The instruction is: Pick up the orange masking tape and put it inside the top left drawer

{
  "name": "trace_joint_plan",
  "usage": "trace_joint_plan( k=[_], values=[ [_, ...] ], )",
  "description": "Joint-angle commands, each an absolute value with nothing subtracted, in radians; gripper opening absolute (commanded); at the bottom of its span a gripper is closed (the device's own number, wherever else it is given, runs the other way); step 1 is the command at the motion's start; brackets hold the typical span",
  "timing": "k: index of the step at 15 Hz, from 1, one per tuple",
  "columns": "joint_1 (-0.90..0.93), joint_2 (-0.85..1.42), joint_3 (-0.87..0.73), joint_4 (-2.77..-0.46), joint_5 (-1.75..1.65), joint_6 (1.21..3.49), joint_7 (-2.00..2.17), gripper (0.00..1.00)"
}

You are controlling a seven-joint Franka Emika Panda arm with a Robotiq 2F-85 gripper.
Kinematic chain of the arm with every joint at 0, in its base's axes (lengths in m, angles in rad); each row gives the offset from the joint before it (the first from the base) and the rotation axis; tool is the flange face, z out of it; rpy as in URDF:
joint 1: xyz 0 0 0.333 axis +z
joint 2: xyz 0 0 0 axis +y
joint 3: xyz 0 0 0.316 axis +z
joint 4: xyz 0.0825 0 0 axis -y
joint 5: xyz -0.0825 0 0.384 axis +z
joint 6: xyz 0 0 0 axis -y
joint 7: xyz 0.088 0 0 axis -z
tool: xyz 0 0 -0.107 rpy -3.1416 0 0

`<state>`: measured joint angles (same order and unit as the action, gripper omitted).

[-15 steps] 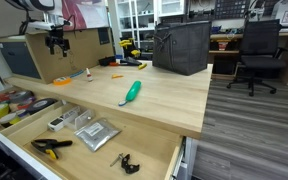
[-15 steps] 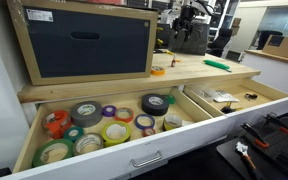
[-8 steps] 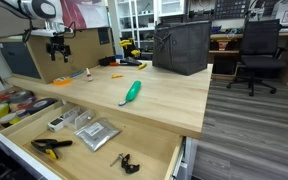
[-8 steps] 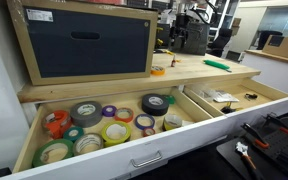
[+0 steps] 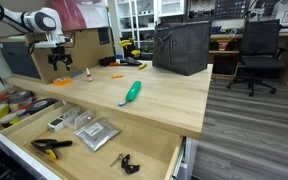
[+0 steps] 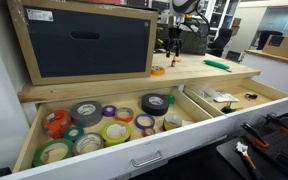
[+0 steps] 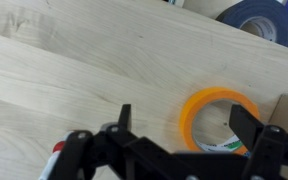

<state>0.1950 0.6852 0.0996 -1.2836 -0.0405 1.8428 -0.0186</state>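
Wrist view: orange masking tape [image 7: 195,106] flat, thin bright ring.

blue roll [image 7: 265,17] cropped, orange masking tape [image 7: 216,96] part-hidden

An exterior view overlooks the counter [image 5: 169,95] from mid-distance; an exterior view sits low, close before the top left drawer [image 6: 174,148]. Both share the counter; the wrist view looks down closely
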Motion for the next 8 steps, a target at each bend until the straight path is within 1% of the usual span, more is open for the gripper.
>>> trace_joint_plan(
  k=[1,8],
  values=[
    [0.208,0.699,0.086,-1.305,-0.086,1.898,-0.015,1.00],
    [0.234,0.752,0.084,-1.310,-0.120,2.014,0.018,1.00]
  ],
)
